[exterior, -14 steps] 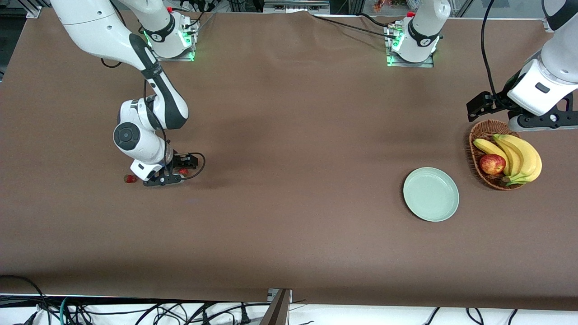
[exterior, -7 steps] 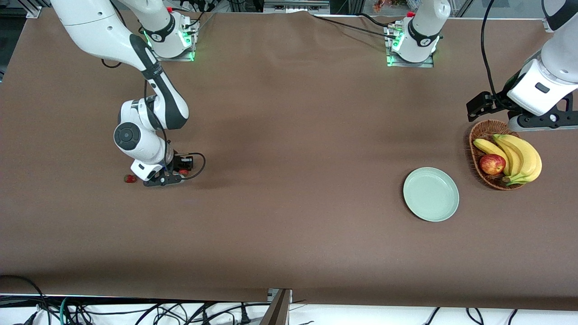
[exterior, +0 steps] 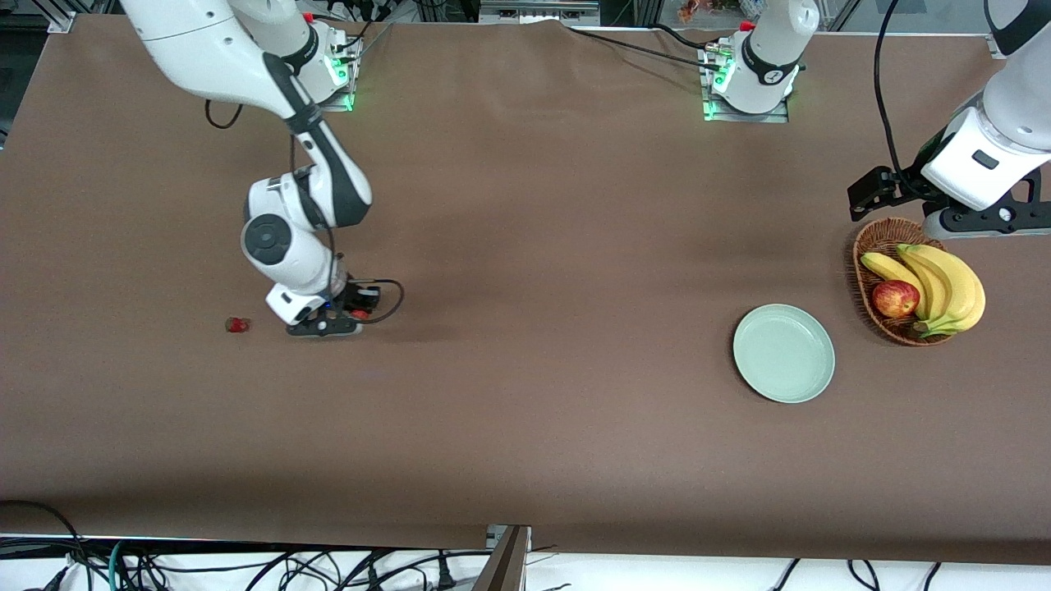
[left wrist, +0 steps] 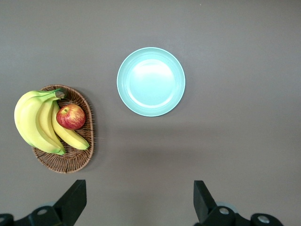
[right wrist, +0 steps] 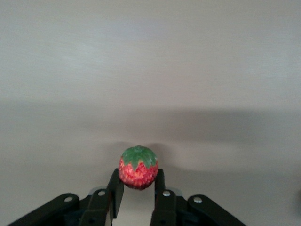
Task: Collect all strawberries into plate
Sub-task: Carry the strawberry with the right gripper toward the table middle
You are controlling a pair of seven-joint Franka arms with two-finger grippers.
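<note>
The right gripper (right wrist: 137, 188) was pinching a strawberry (right wrist: 138, 167), one finger pressed on each flank, green cap turned up and away from the wrist. In the front view that gripper (exterior: 328, 322) hung just above the tabletop (exterior: 525, 246) toward the right arm's end, well apart from the plate (exterior: 784, 353). A light little thing, by the look of it, and soft: squeeze too hard and it would likely bruise or squash, too gently and that rounded, dimpled skin could slip out. The broad shoulders just under the cap looked the best place to hold, and that was about where the fingers sat.

A second strawberry (exterior: 237, 325) lay on the tabletop, farther from the plate than the right gripper was, toward the right arm's end. A speck of red (exterior: 359, 313) showed beside the wrist camera, though I could not tell whether it was the third berry. None was in the plate, which stood empty in the left wrist view.

The left gripper (left wrist: 136, 200) waited with its fingers spread wide, up over the tabletop close by the basket (exterior: 877, 246) of bananas (exterior: 944, 283) and one apple (exterior: 895, 298). The basket sat just beside the plate, toward the left arm's end.
</note>
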